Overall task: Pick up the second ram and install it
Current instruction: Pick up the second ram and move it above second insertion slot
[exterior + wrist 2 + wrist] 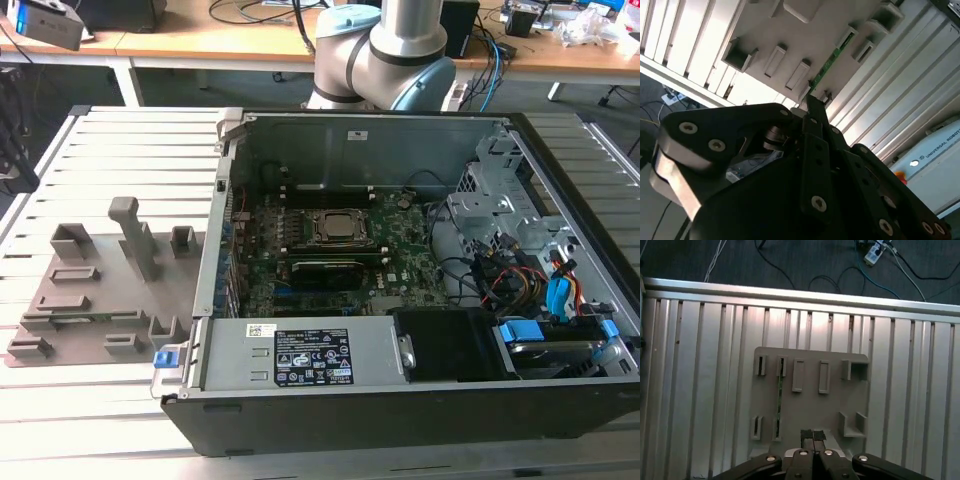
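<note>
- On the slatted aluminium table (pixel 130 150), the grey fixture tray (pixel 90 285) lies flat at the exterior view's left of the open computer case (pixel 400 420), close to the case's side wall. That probably keeps parts on the tray within a short reach of the motherboard (pixel 400 270).
- Along one long edge of the tray, the second ram (pixel 780 395) stands on its thin edge. In both wrist views it appears as a narrow green strip (pixel 832 57) bridging two slotted blocks, one at each end.
- Held upright like this, the stick likely offers its top edge for a pinch from above, and the blocks stop it from tipping or sliding.
- The gripper is high up and off at the tray's far left side in the exterior view, apart from the ram.
- Its black pads (pixel 807 434) look pressed together with no gap, so the jaws appear fully closed and grip nothing. The ram sits untouched in its blocks.
</note>
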